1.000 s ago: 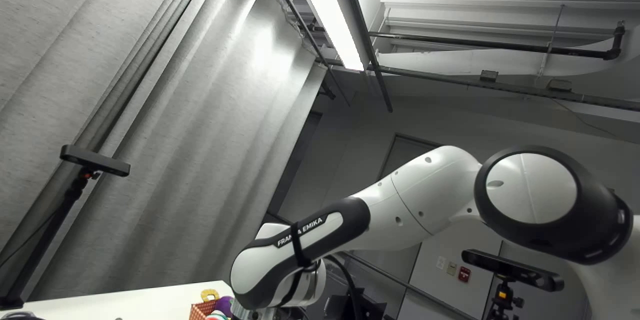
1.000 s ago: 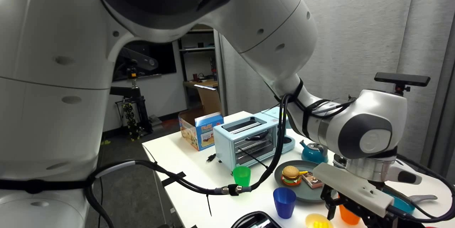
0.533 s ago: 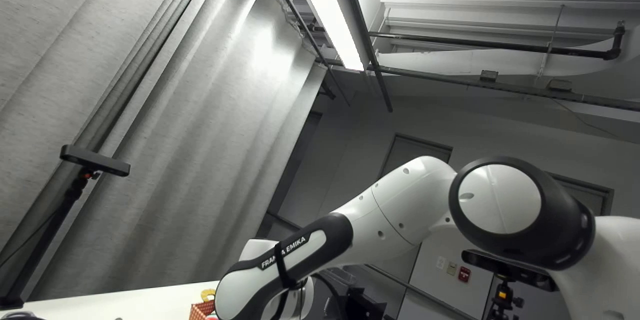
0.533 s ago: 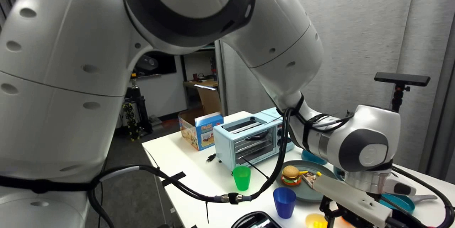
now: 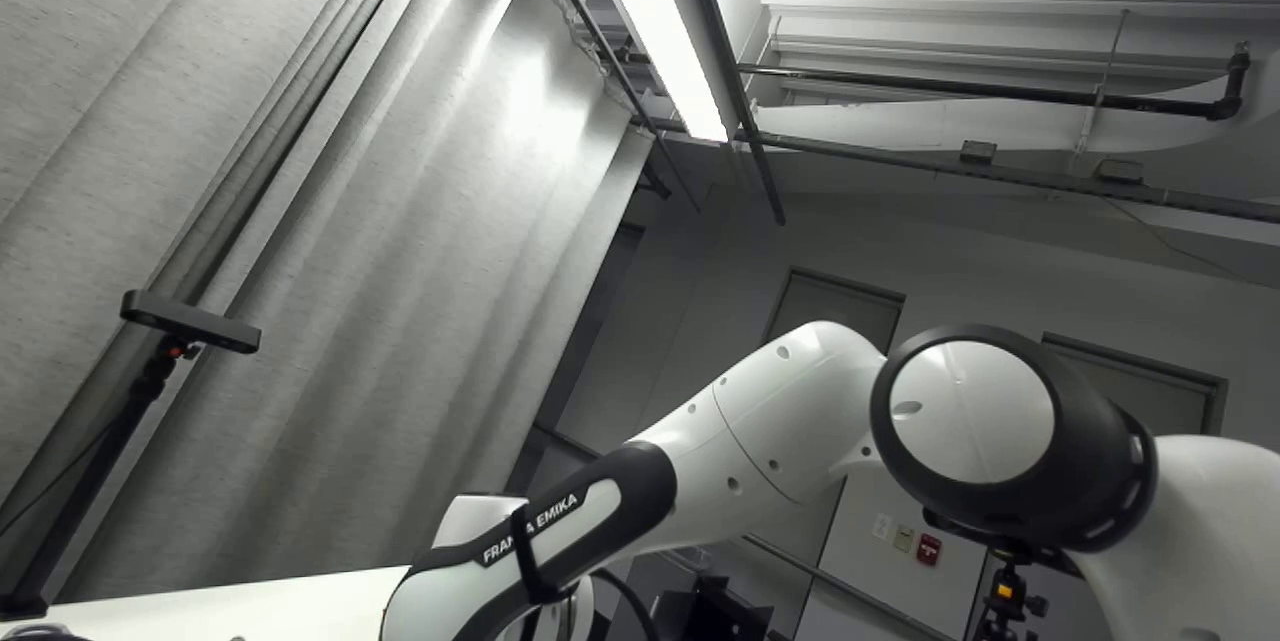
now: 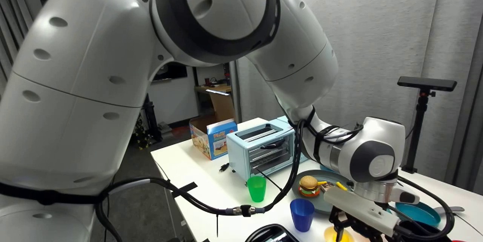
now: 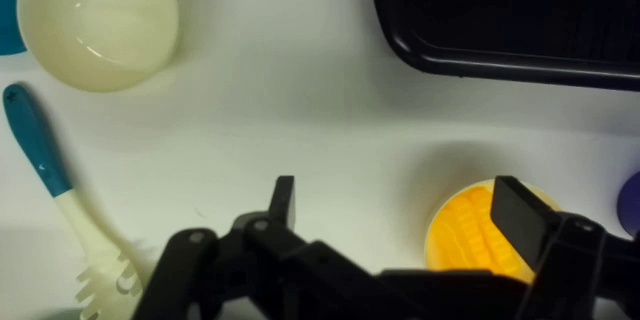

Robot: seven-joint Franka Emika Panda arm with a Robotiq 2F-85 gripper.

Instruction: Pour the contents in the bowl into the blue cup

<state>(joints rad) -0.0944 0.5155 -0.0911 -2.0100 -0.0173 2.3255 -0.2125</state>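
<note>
The bowl (image 7: 433, 252) is pale yellow, with yellow-orange contents (image 7: 465, 235) inside. Above it in the wrist view stands my gripper (image 7: 395, 185), fingers wide apart and holding nothing. The right finger (image 7: 525, 215) overlaps the bowl's rim there; whether it touches I cannot tell. The blue cup (image 7: 630, 205) shows only partly at the right edge. In an exterior view the blue cup (image 6: 302, 215) stands upright to the left of the bowl (image 6: 329, 234), which one dark finger (image 6: 339, 230) partly covers. The lower part of the gripper runs out of that view.
A cream bowl (image 7: 100, 25) with nothing in it and a pasta server (image 7: 37, 145) lie left. A black tray (image 7: 510, 15) is upper right. A plate (image 6: 319, 204) with a toy burger (image 6: 309, 186), a green cup (image 6: 257, 189) and a toaster oven (image 6: 237, 157) stand behind.
The arm has come down and swung leftward in both exterior views, bringing the gripper over the bowl. Bowl and blue cup have stayed put.
</note>
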